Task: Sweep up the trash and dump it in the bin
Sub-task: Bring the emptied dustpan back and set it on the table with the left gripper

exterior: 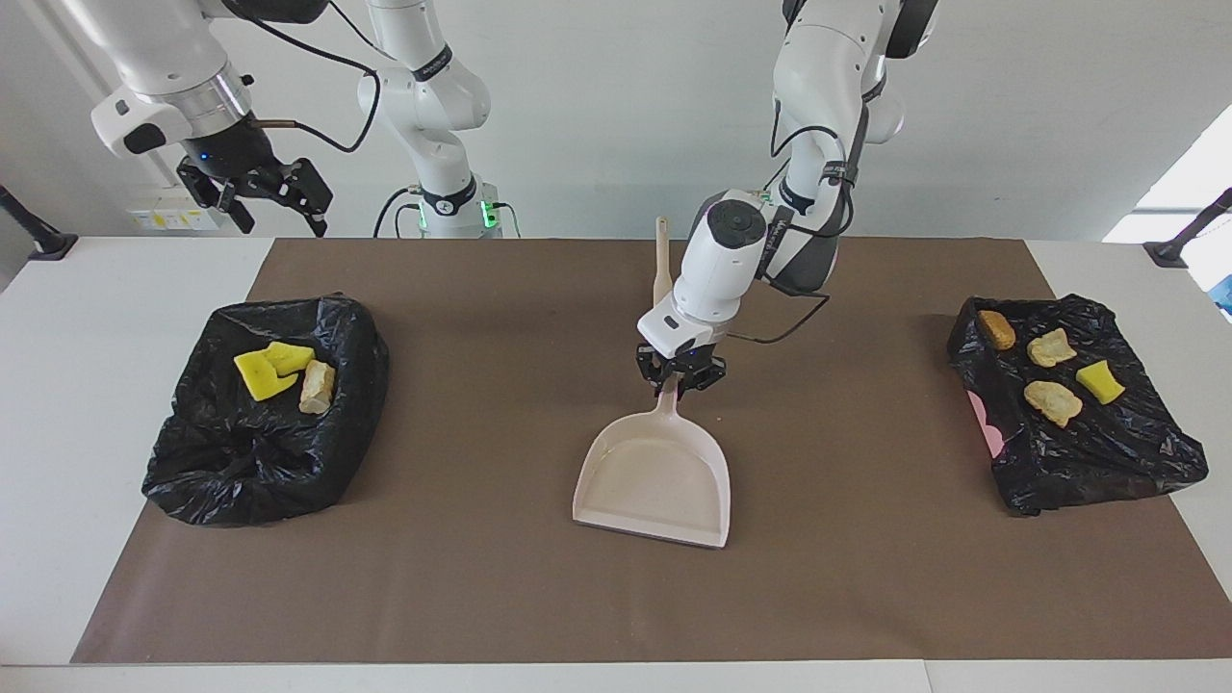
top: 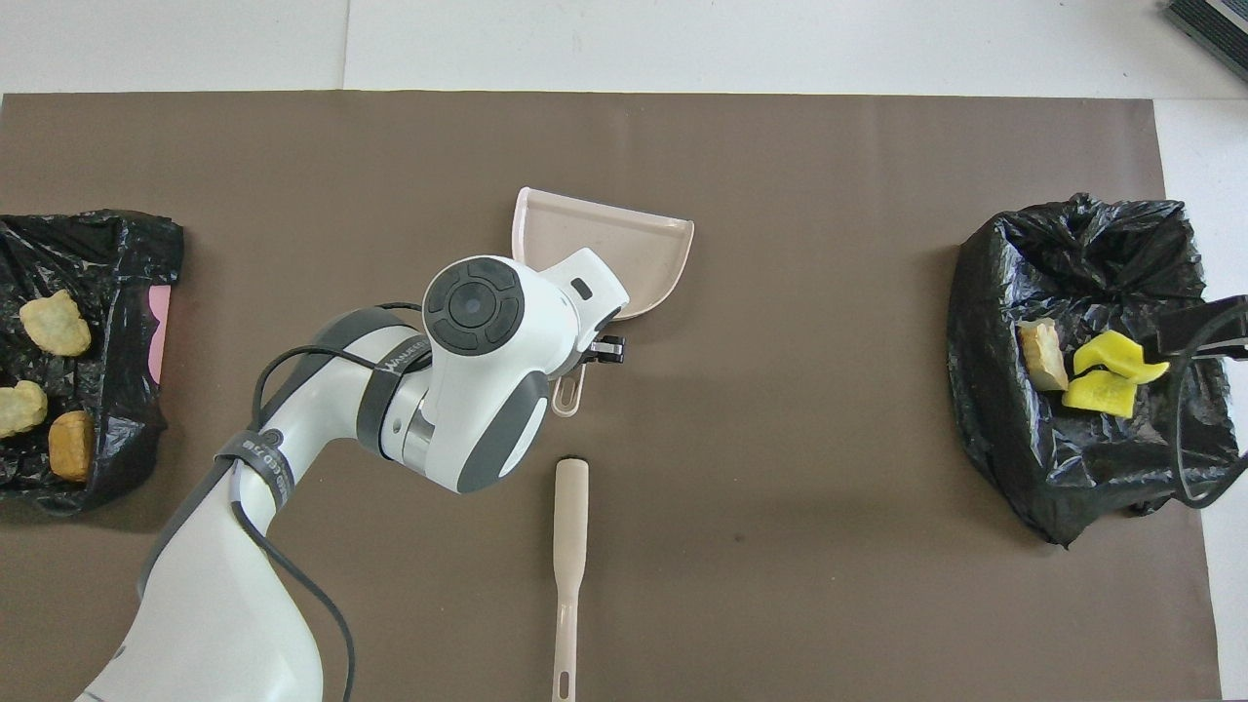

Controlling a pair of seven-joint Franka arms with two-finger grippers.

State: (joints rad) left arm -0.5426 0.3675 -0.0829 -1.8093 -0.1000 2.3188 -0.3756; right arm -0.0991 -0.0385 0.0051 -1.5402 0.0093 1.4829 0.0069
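My left gripper (exterior: pixel 680 377) is shut on the handle of an empty beige dustpan (exterior: pixel 654 476), which lies over the middle of the brown mat with its mouth pointing away from the robots. From overhead, the arm covers the handle and the pan (top: pixel 624 244) shows past it. A black-bagged bin (exterior: pixel 192 462) at the right arm's end holds trash: two yellow sponge pieces (exterior: pixel 258 373) and a tan lump (exterior: pixel 317 387). My right gripper (exterior: pixel 283 227) hangs open and empty, high above the table edge by that bin.
A beige brush (top: pixel 569 546) lies on the mat nearer to the robots than the dustpan, partly hidden by the left arm in the facing view. A flat black-bagged tray (exterior: pixel 1136 452) at the left arm's end carries several tan, orange and yellow scraps (exterior: pixel 1052 401).
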